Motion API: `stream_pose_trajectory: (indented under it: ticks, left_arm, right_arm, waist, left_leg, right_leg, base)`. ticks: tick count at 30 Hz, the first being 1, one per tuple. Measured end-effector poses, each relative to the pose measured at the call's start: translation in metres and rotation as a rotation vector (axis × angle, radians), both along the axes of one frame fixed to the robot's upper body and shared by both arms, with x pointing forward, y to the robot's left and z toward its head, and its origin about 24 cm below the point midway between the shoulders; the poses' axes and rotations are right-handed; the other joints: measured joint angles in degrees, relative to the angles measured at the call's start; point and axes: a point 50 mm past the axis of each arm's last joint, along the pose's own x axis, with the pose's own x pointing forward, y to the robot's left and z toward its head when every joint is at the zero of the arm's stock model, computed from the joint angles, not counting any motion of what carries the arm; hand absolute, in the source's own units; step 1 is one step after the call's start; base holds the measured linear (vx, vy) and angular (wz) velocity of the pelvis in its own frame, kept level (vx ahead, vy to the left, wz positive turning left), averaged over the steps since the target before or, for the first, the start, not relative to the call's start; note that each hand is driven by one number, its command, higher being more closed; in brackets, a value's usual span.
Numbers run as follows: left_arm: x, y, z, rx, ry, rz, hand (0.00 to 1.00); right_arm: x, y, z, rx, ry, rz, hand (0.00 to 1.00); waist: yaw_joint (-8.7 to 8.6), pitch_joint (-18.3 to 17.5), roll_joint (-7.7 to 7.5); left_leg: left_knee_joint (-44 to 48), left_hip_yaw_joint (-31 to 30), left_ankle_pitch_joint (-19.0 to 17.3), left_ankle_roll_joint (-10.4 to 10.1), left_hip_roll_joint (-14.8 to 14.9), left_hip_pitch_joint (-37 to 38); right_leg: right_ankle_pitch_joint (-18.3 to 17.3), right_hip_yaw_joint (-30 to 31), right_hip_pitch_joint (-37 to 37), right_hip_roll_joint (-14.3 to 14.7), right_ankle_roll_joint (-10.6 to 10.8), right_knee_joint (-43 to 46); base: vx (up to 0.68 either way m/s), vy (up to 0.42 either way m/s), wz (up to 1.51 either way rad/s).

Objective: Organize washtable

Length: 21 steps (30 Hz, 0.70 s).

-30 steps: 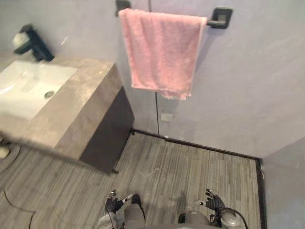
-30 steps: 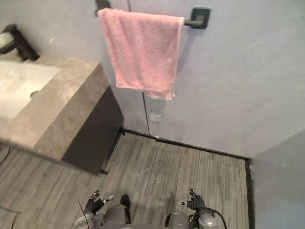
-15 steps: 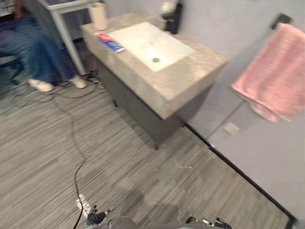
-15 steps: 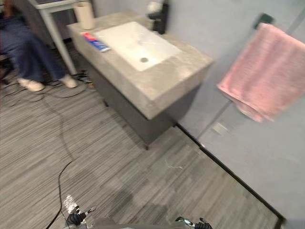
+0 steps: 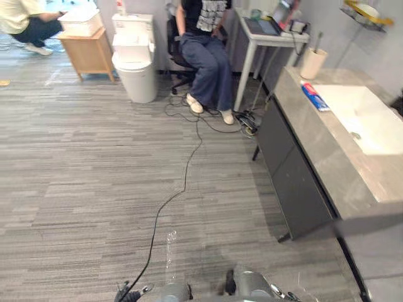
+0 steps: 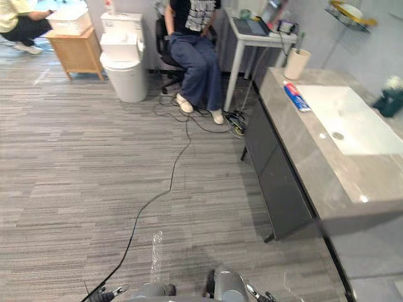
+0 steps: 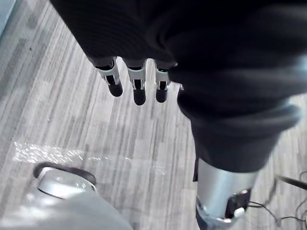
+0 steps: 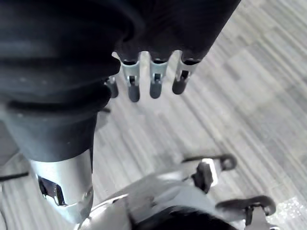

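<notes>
my left hand (image 7: 139, 91) hung over the grey plank floor (image 5: 94, 157), fingers straight and loose, holding nothing. in the head views it sat at the very bottom edge, left of centre. my right hand (image 8: 153, 81) hung the same way at the bottom edge, right of centre, fingers slack and empty. the washtable (image 6: 301, 143) was well apart from both hands, along the right side of the frame, its grey stone top running from upper right down to middle right. a white sink (image 6: 349, 119) was set into that top. at the top's upper end a beige cup (image 6: 296, 63) stood upright, and a red and blue tube (image 6: 293, 96) lay flat just below it, beside the sink's left edge. a dark faucet (image 6: 391, 100) showed at the right edge. a person (image 6: 192, 50) sat at top centre.
</notes>
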Motion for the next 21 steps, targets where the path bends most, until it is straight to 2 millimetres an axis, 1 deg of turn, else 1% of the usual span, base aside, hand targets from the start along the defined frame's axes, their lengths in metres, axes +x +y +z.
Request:
stream_pose_trajectory:
  ticks: [1,2,3,4,5,6,7,8,9,10,11,12,13,14,15,16,17,18,19,20,21]
  left_arm:
    - [0.003,-0.001,0.001,-0.004,-0.011,-0.005,0.00]
    - [0.004,-0.003,0.001,-0.006,-0.015,-0.007,0.00]
    - [0.000,-0.006,-0.001,-0.020,-0.012,0.015,0.00]
    - [-0.003,-0.015,-0.003,-0.047,-0.009,0.049,0.00]
    - [-0.004,-0.020,-0.004,-0.063,-0.013,0.069,0.00]
    - [-0.008,-0.022,-0.004,-0.078,-0.019,0.123,0.00]
    - [-0.023,-0.017,-0.006,-0.073,0.009,0.202,0.00]
    - [-0.028,-0.014,-0.006,-0.067,0.019,0.224,0.00]
    - [-0.037,-0.009,-0.006,-0.058,0.038,0.254,0.00]
    - [-0.038,-0.009,-0.006,-0.058,0.039,0.263,0.00]
    - [-0.038,-0.009,-0.006,-0.060,0.039,0.271,0.00]
    - [-0.038,-0.011,-0.007,-0.067,0.039,0.273,0.00]
    - [-0.039,-0.011,-0.007,-0.070,0.037,0.288,0.00]
    - [-0.039,-0.011,-0.007,-0.073,0.035,0.301,0.00]
    - [-0.037,-0.011,-0.007,-0.072,0.031,0.301,0.00]
    - [-0.035,-0.011,-0.007,-0.073,0.025,0.298,0.00]
    - [-0.033,-0.013,-0.007,-0.075,0.025,0.289,0.00]
    - [-0.032,-0.015,-0.008,-0.078,0.030,0.275,0.00]
    - [-0.032,-0.019,-0.009,-0.089,0.038,0.264,0.00]
    - [-0.031,-0.012,-0.008,-0.068,0.041,0.237,0.00]
    - [-0.029,-0.003,-0.006,-0.040,0.045,0.218,0.00]
  right_arm:
    - [-0.004,0.000,0.000,0.001,0.010,0.006,0.00]
    - [-0.010,0.000,-0.001,0.002,0.029,0.008,0.00]
    - [-0.021,-0.002,-0.001,-0.003,0.053,-0.002,0.00]
    - [-0.022,-0.009,0.001,-0.020,0.049,-0.011,0.00]
    - [-0.022,-0.017,0.002,-0.041,0.048,-0.011,0.00]
    - [-0.021,-0.025,0.004,-0.061,0.042,-0.007,0.00]
    - [-0.015,-0.026,0.005,-0.066,0.036,0.017,0.00]
    - [-0.012,-0.024,0.005,-0.063,0.031,0.031,0.00]
    - [-0.003,-0.022,0.005,-0.060,0.016,0.075,0.00]
    - [0.000,-0.020,0.005,-0.058,0.009,0.085,0.00]
    - [0.006,-0.016,0.005,-0.051,-0.002,0.110,0.00]
    - [0.014,-0.013,0.005,-0.044,-0.018,0.121,0.00]
    - [0.021,-0.010,0.006,-0.038,-0.035,0.124,0.00]
    - [0.028,-0.007,0.006,-0.034,-0.055,0.127,0.00]
    - [0.038,-0.003,0.008,-0.031,-0.083,0.138,0.00]
    - [0.041,-0.001,0.009,-0.032,-0.095,0.148,0.00]
    - [0.043,0.004,0.009,-0.032,-0.104,0.178,0.00]
    - [0.045,0.006,0.010,-0.037,-0.111,0.204,0.00]
    - [0.045,0.008,0.010,-0.034,-0.115,0.218,0.00]
    - [0.043,0.018,0.008,-0.013,-0.110,0.229,0.00]
    - [0.042,0.029,0.007,0.012,-0.115,0.257,0.00]
  waist:
    - [-0.19,-0.2,0.05]
    - [-1.04,-1.3,0.32]
    - [-3.21,-3.5,0.61]
    - [-3.93,-3.5,3.54]
    - [-3.79,-3.3,4.89]
    - [-3.15,-3.3,6.35]
    - [-1.64,-3.5,7.00]
    - [-1.17,-3.6,6.97]
    - [-0.75,-3.8,6.21]
    - [-0.33,-4.0,5.69]
    - [0.48,-4.1,4.35]
    - [0.87,-4.0,3.51]
    - [1.75,-3.7,3.00]
    - [2.42,-3.5,2.46]
    - [3.17,-3.4,2.09]
    - [3.54,-3.4,2.02]
    - [3.55,-3.6,2.19]
    - [3.92,-4.2,3.21]
    - [3.96,-4.4,3.84]
    - [3.90,-5.4,2.69]
    - [3.79,-6.3,0.06]
  left_leg:
    - [0.3,-1.3,-0.6,0.5,-0.7,0.5]
    - [0.9,-3.8,-1.7,0.7,-1.8,1.0]
    - [4.9,-5.1,-3.9,-2.4,-2.2,1.0]
    - [17.5,-1.1,-6.6,-9.9,-0.6,-3.5]
    - [24.2,1.9,-5.8,-13.0,1.2,-6.2]
    - [32.2,6.6,-2.9,-17.2,4.6,-8.8]
    - [40.4,15.4,3.5,-15.9,10.7,-9.9]
    - [42.5,18.2,3.9,-14.9,13.0,-9.9]
    - [44.4,23.0,2.8,-12.8,17.5,-10.6]
    - [43.7,24.6,2.1,-11.8,18.8,-11.1]
    - [40.3,26.2,0.8,-10.2,20.0,-12.1]
    - [36.2,25.5,0.0,-8.9,19.4,-13.1]
    - [31.9,23.9,-0.5,-8.4,18.6,-13.5]
    - [26.3,20.8,-0.5,-8.3,16.9,-13.8]
    - [18.7,15.1,-0.4,-8.6,14.3,-14.3]
    - [15.4,12.4,-0.2,-8.9,13.4,-14.7]
    - [9.7,8.1,0.9,-10.1,12.0,-15.2]
    - [7.5,6.0,2.0,-11.2,12.7,-16.3]
    - [9.6,5.8,4.6,-12.1,12.8,-16.7]
    - [12.9,8.1,2.3,-11.9,12.0,-16.6]
    - [13.1,11.4,0.5,-11.0,11.2,-15.3]
  right_leg:
    - [0.3,0.5,0.1,-0.1,0.0,-2.6]
    - [1.5,1.9,0.4,-0.4,-2.2,-5.4]
    - [5.5,0.6,3.0,-1.2,-3.5,-9.2]
    - [6.8,-1.8,4.5,-0.6,-3.6,-8.5]
    - [5.8,-2.6,5.9,0.5,-3.6,-8.9]
    - [4.7,-2.3,8.3,2.3,-4.1,-9.6]
    - [3.2,0.5,12.8,5.2,-5.6,-11.4]
    - [3.0,1.3,14.3,5.9,-5.8,-12.0]
    - [2.5,4.3,17.5,7.0,-6.0,-14.0]
    - [2.5,5.6,18.8,7.2,-5.9,-15.1]
    - [2.9,8.6,20.7,7.0,-5.5,-17.3]
    - [3.4,11.1,22.3,6.7,-5.0,-19.0]
    - [3.7,13.7,23.5,6.4,-4.5,-20.2]
    - [3.8,15.8,24.5,5.7,-4.4,-20.8]
    - [3.7,18.2,25.7,4.7,-3.5,-21.5]
    - [3.4,19.3,26.4,4.2,-3.1,-21.9]
    - [2.3,20.8,27.3,3.6,-1.3,-22.7]
    - [-0.1,22.2,28.1,3.7,0.4,-23.0]
    - [-1.4,22.9,28.6,3.7,1.2,-22.4]
    - [-3.4,25.0,28.5,1.9,2.2,-19.8]
    - [-3.3,26.6,25.7,0.0,2.4,-14.5]
  base:
    - [0.31,-0.035,1.31]
    - [0.38,-0.080,1.57]
    - [0.58,-0.159,1.78]
    - [0.57,-0.159,1.41]
    - [0.46,-0.125,0.54]
    - [0.48,-0.071,-0.57]
    - [0.49,-0.062,-0.94]
    - [0.68,-0.074,-1.34]
    - [0.48,-0.041,-0.98]
    - [0.57,-0.024,-1.14]
    - [0.37,0.023,-1.00]
    - [0.46,0.090,-1.16]
    - [0.34,0.132,-1.15]
    - [0.41,0.217,-1.30]
    - [0.39,0.278,-1.16]
    - [0.38,0.292,-1.06]
    - [0.42,0.420,-0.98]
    - [0.35,0.401,-0.93]
    - [0.45,0.513,-0.89]
    - [0.42,0.434,-0.82]
    - [0.42,0.403,-0.93]
